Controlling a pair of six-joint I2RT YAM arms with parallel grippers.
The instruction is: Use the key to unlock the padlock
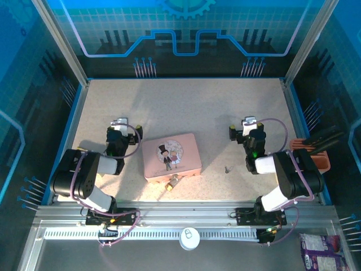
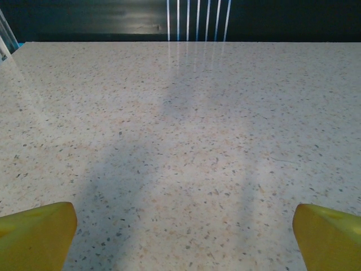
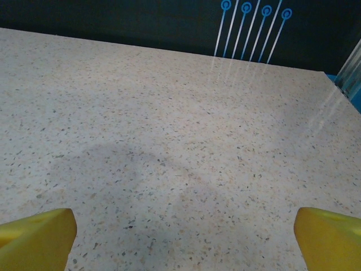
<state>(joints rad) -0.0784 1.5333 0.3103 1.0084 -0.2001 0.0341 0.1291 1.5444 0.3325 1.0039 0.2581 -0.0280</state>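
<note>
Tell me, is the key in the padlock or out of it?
Out. The key lies on the table, well right of the padlock by the tin.

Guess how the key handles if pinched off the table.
The key looks tiny and thin, so probably light and stiff. It lies low on the smooth table, so a pinch may skid it rather than catch it. Rolling seems unlikely.

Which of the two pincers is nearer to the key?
The right pincer: the key lies on its side of the pink tin. The left pincer stands beyond the tin's other side, farther off.
</note>
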